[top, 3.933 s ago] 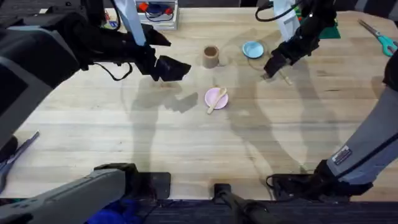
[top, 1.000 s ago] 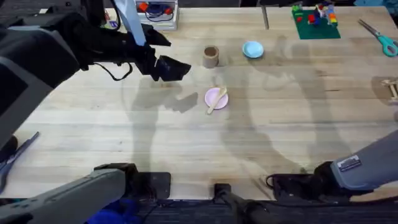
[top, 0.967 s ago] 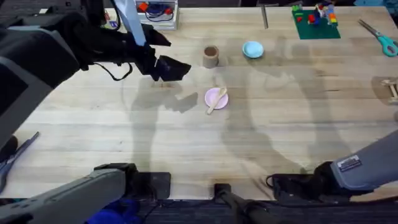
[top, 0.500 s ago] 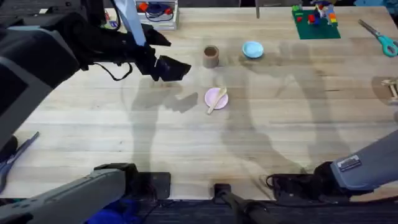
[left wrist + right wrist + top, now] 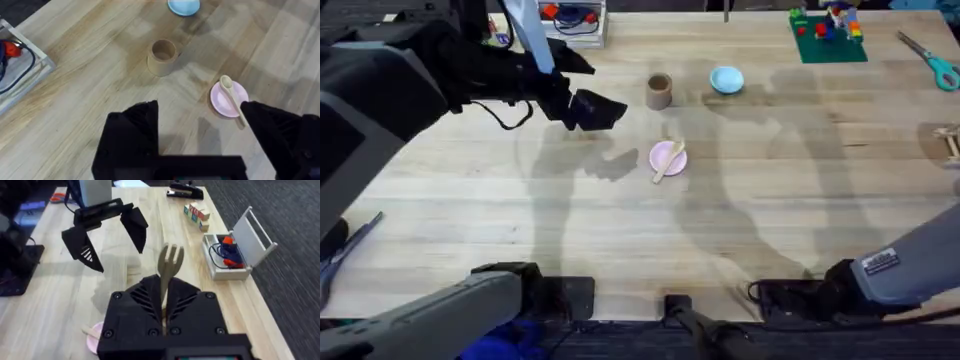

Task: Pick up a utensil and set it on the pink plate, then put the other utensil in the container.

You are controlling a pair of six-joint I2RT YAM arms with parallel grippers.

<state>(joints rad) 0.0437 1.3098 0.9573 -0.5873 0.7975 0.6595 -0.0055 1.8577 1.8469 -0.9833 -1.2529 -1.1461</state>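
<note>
Wooden spoon (image 5: 669, 160) lying across the pink plate (image 5: 661, 156), brown cup (image 5: 659, 91) beyond it, left gripper (image 5: 588, 108) jaws spread wide and empty, right gripper (image 5: 165, 311) clamped on the wooden fork (image 5: 168, 268), tines up.

We see a counter (image 5: 620, 230) of pale wooden planks with long seams and visible grain, lit from above so that soft, blurred shadows fall across its middle. Beyond its side edge lies dark grey carpet (image 5: 280, 210) with a fine woven pattern. A white rectangular tray (image 5: 235, 250) holding red and blue items sits near that edge, with small wooden blocks (image 5: 196, 215) and a black stapler (image 5: 184, 190) farther along. A green baseplate with bricks (image 5: 827, 30) and teal-handled scissors (image 5: 932, 60) lie at the far right.
</note>
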